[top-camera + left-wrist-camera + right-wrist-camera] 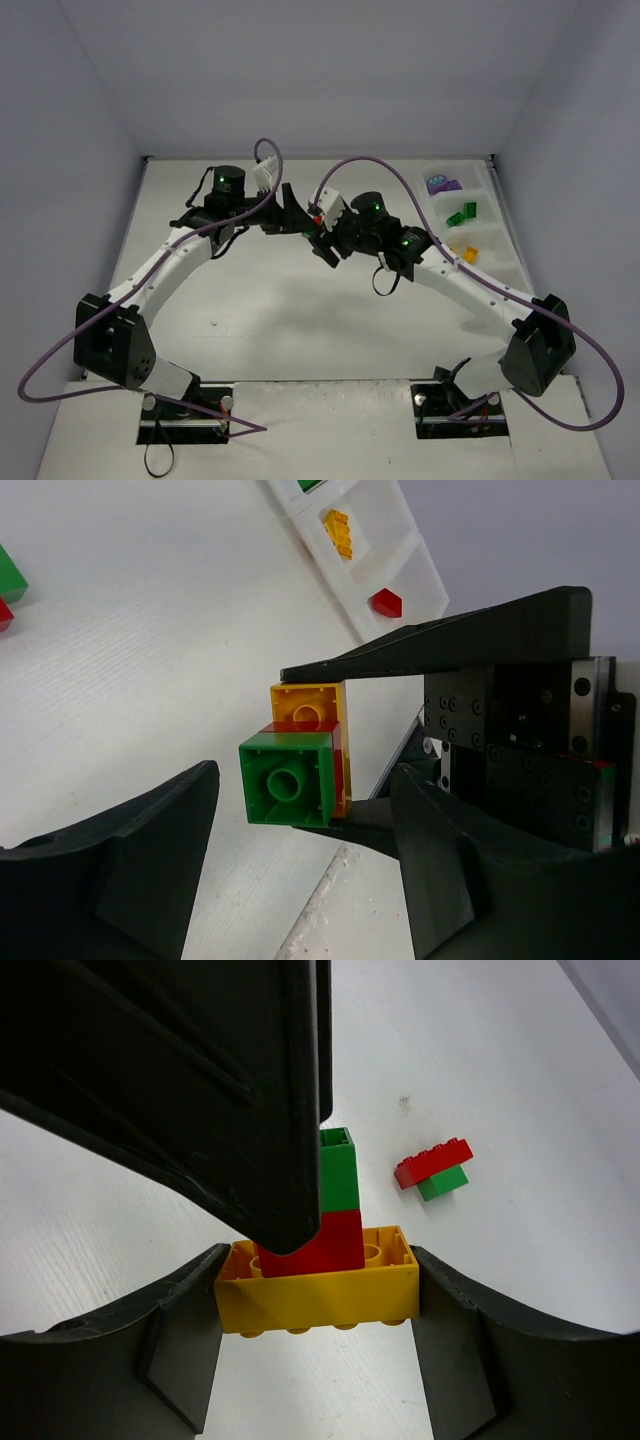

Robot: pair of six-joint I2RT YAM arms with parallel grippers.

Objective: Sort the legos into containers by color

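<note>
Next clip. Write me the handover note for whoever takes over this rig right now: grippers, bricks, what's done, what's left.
Right gripper: shut on the base yellow brick of a yellow-red-green stack.
Left gripper: open, fingers either side of the stack's top green brick, with a gap showing.
Done: the tray holds purple bricks, a binned green brick, a binned yellow brick and a binned red brick, each color in its own compartment.
Left: pull the stack apart and bin each piece. Then likely do the same with the red-on-green pair lying on the table.
</note>
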